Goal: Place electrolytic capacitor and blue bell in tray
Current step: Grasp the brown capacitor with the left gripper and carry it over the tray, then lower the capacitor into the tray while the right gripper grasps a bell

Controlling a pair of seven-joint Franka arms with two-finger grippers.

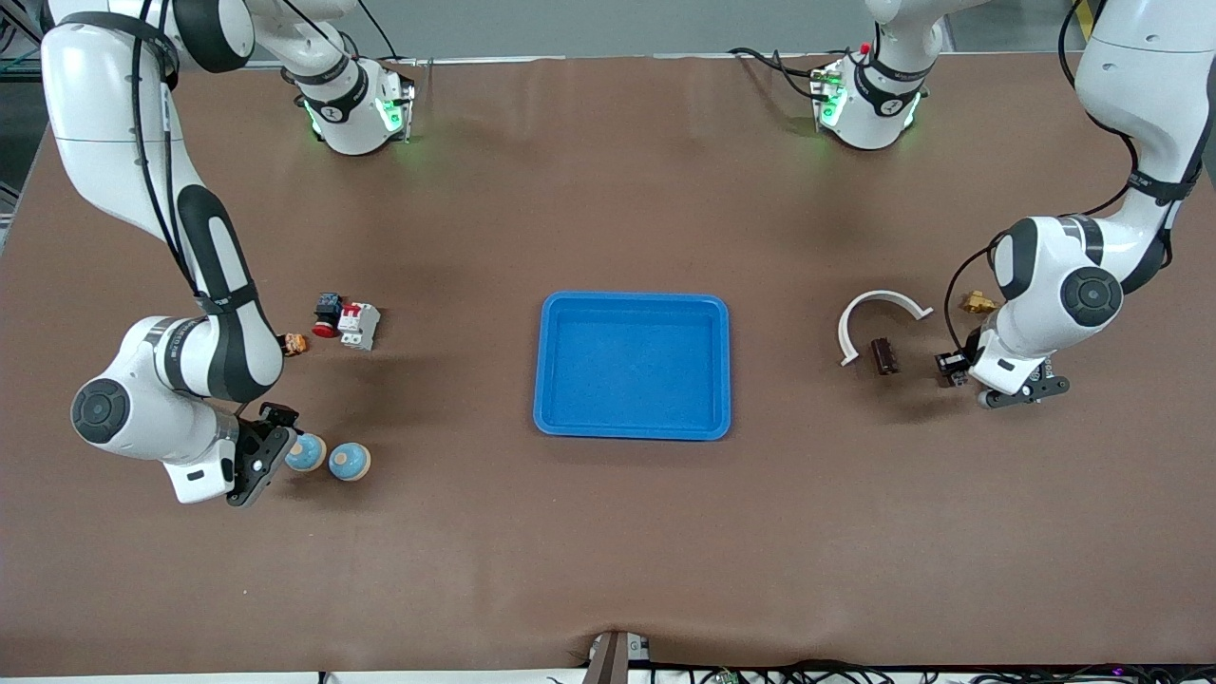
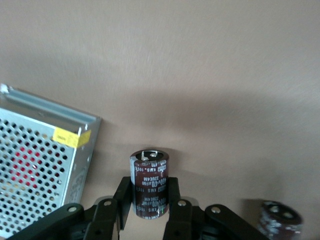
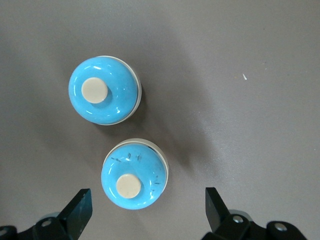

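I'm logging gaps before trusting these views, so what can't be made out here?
- Front view: the left end effector and whatever it holds are hidden under its own wrist.
- Left wrist view: the perforated metal box and a second capacitor are cut off by the frame edges.
- Front view: the small brass part is too small to identify.

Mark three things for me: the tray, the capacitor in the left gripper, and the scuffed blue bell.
tray [image 1: 632, 427]: front view, on the rim nearest the camera.
capacitor [image 2: 149, 186]: left wrist view, on its printed brown sleeve, between the gripper fingers.
scuffed blue bell [image 3: 150, 170]: right wrist view, on the blue dome beside the cream button.
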